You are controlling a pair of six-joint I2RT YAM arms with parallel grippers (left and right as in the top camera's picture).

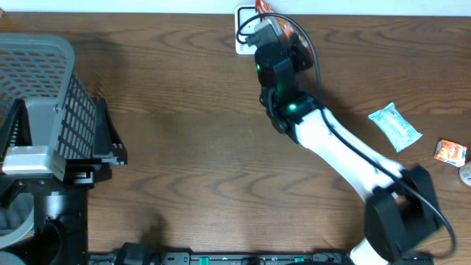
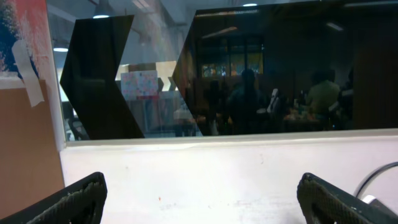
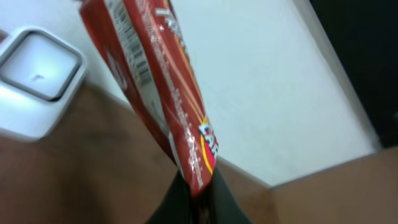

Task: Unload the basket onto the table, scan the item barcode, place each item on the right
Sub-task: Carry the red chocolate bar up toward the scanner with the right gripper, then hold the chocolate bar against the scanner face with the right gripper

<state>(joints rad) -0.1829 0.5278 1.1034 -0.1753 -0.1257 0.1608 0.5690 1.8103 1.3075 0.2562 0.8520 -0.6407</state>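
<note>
My right gripper is shut on the lower end of a red snack packet. The packet stands up from the jaws, and its barcode is on the side towards a white square scanner. In the overhead view the right gripper holds the red packet at the table's far edge, just right of the scanner. My left gripper is open with nothing between its fingers. It faces a white wall and a dark window.
A grey mesh basket stands at the left edge under the left arm. A white sachet and a small orange packet lie on the wood table at the right. The right arm crosses the right half diagonally.
</note>
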